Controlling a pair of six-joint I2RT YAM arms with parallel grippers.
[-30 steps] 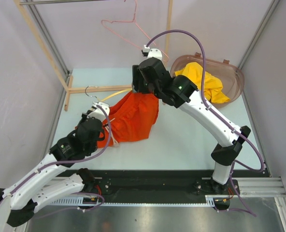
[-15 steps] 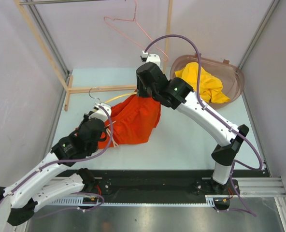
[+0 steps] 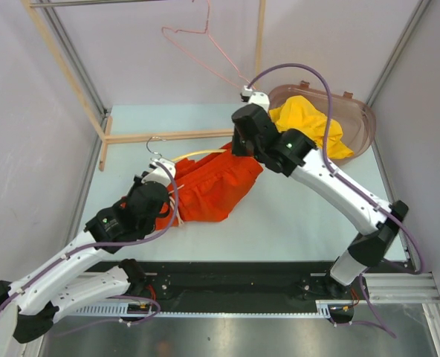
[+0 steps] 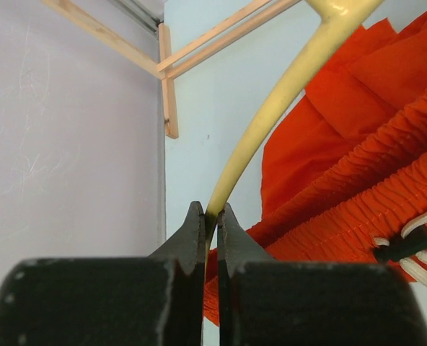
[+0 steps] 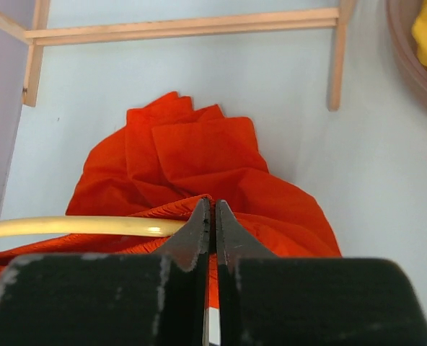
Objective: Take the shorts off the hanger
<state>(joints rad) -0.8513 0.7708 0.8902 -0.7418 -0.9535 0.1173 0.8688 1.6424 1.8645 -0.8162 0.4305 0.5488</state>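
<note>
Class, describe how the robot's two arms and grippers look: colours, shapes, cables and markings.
The left arm and right arm have white links with black joints and wrists. A purple cable loops along each. A small green light shows on the right arm. The left gripper and right gripper each have two black fingers tapering to points.

The orange-red shorts (image 3: 214,190) drape from the yellow hanger (image 3: 198,154); yellow shorts (image 3: 311,119) lie in the basket (image 3: 368,119)

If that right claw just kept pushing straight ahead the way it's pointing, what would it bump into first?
The right claw is pinching the orange-red shorts, so more of that bunched cloth comes first. Beyond it probably bare table, then the wooden rack bar; depth is hard to judge.
</note>
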